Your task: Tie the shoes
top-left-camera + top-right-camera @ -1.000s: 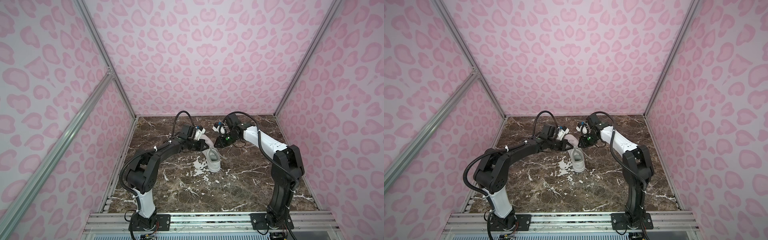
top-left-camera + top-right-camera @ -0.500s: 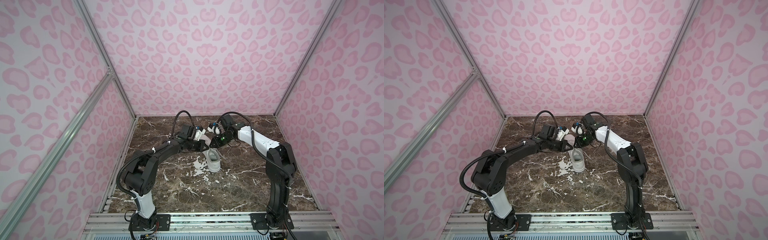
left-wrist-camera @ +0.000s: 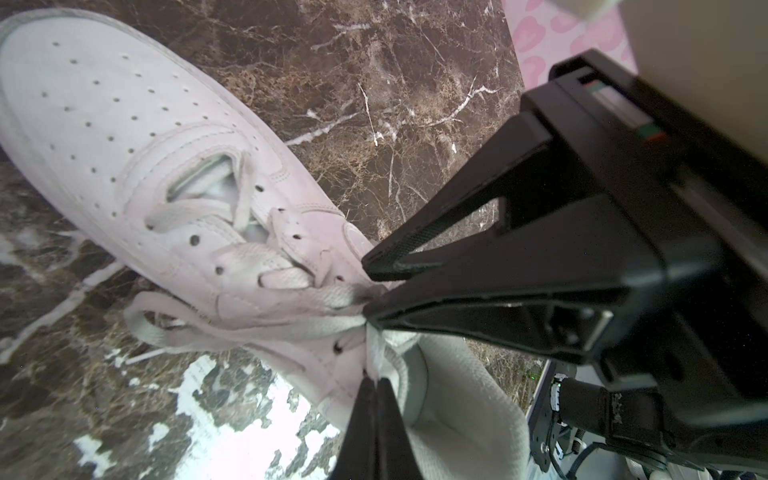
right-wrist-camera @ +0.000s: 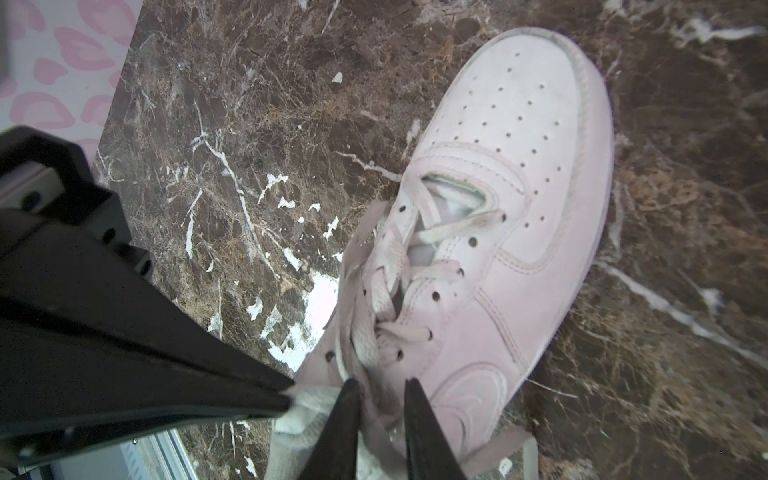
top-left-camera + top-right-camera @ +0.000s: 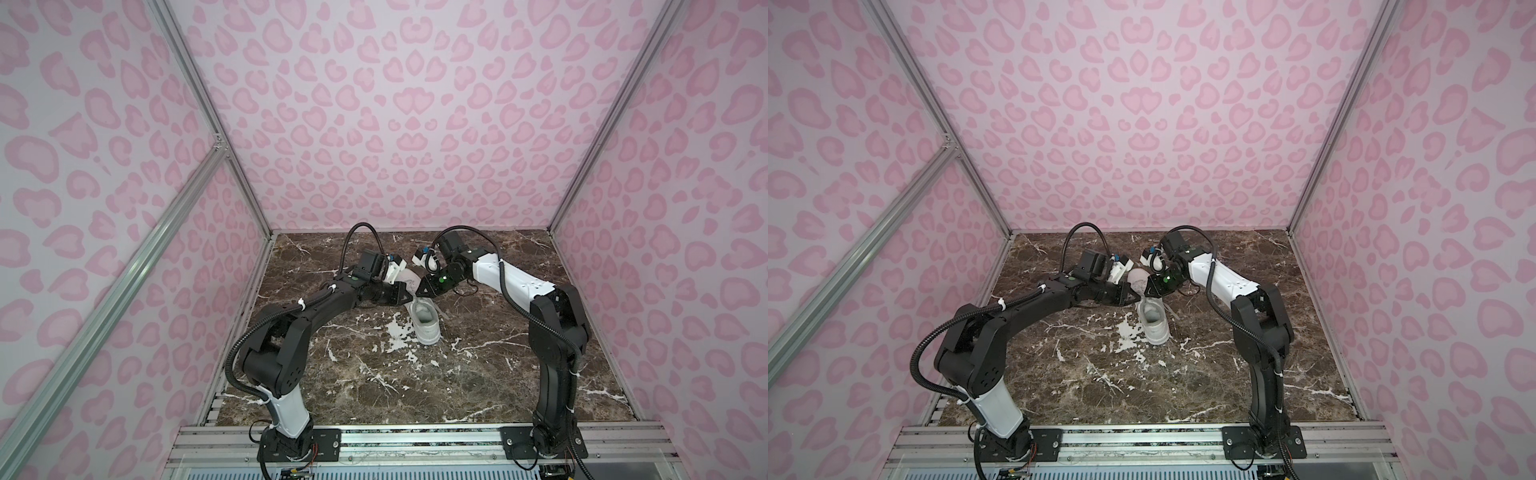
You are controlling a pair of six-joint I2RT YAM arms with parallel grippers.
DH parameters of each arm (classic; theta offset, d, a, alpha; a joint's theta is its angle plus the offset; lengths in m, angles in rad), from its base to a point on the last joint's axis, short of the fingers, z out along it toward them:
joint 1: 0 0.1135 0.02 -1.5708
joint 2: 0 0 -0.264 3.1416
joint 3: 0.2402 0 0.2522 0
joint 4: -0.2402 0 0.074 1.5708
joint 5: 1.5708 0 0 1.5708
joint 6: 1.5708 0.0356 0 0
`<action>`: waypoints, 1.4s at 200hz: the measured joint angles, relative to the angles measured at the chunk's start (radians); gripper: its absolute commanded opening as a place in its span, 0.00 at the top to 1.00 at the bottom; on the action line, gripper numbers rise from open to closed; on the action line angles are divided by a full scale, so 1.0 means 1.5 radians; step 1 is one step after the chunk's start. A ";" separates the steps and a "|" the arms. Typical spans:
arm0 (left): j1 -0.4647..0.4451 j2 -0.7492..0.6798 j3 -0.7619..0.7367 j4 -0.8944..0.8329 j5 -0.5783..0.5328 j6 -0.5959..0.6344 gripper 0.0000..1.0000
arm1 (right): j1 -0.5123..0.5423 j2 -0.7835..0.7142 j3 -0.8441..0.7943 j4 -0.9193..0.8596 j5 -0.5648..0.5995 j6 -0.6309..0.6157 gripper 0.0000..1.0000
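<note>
Clamped fully shut on lace [image 3: 376, 351] with left hand [image 3: 375, 386], right at the top eyelets. Straddling a second strand with right hand [image 4: 381, 385]: narrowly parted, lace through the gap, no visible bite, so can't call it gripped. Shoe [image 5: 424, 322] on counter [image 5: 415, 395], directly under both sets of fingertips, collar end nearest them, toe end farthest.

Risks, judging from here:
- Catching the eyelet flap, or two strands at once, when closing right hand. Too crowded at the tips.
- Finger clash on any inward nudge, given tips nearly touching. Likely to knock lace out of the left pinch.
- Nothing pinning the shoe. Expect drag or tipping instead of tightening on a hard pull apart.
- Thin pinch at the very tips on left. Prone to slipping off flat lace under tension.

View notes:
- Both top views: good only for arm layout, hands meeting tip to tip over the shoe. Lace too small to read there.
- Left wrist: shows the left pinch and the strand leading into right hand's tips. Poor for judging right's opening.
- Right wrist: shows that gap plainly, plus a loose lace end beside the shoe, not seen in left wrist.
</note>
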 measured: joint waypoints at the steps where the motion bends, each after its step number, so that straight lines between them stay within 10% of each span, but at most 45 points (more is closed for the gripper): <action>1: 0.001 0.000 0.000 0.000 0.000 0.001 0.97 | 0.000 0.000 0.000 0.000 0.000 0.000 0.79; 280: 0.069 -0.121 -0.092 -0.084 -0.033 0.042 0.97 | 0.000 0.004 -0.009 0.020 0.013 0.012 0.79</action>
